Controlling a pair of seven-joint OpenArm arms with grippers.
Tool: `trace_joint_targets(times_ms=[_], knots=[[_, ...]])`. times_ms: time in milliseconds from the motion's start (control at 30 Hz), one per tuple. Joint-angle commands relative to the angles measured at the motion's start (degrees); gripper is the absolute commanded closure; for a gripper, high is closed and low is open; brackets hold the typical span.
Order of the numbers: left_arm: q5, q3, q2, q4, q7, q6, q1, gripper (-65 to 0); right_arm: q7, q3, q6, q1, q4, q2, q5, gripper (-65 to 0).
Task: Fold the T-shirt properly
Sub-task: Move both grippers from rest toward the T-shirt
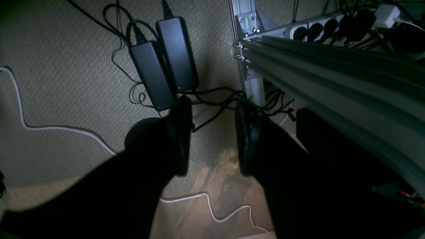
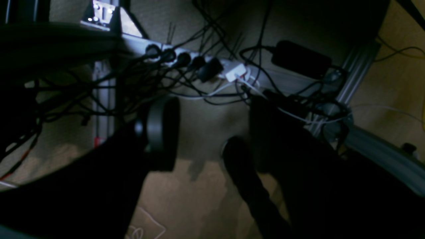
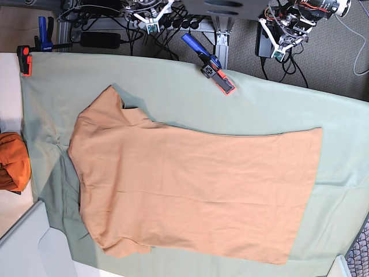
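My wrist views were too dark to show my own fingers (image 1: 181,132) as more than black shapes. In the base view, my arms were cut off by the top edge. The orange cloth (image 3: 12,161), left of the T-shirt (image 3: 190,190), ran off the left edge. The T-shirt's collar tag was too small to make out.

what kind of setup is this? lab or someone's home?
Most likely a robotics lab bench. A sage-green cloth is held over the table by clamps, the T-shirt lies spread on it, and power strips and adapters clutter the carpet below.
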Motion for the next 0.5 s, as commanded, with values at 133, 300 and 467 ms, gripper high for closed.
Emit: trace_joint_targets(times_ms=[133, 300, 467], knots=[[-0.1, 0.0, -0.2, 0.3, -0.4, -0.3, 0.2, -25.6, 0.8, 0.1, -0.9, -0.9, 1.4, 0.9, 0.2, -34.1], [-0.3, -0.2, -1.7, 2.9, 1.8, -2.2, 3.1, -25.6, 0.8, 0.1, 1.5, -4.9, 4.9, 2.9, 0.2, -34.1], [-0.3, -0.2, -4.6, 12.1, 1.8, -5.4, 9.1, -25.6, 0.8, 0.1, 4.3, -11.5, 11.7, 6.1, 0.3, -34.1]])
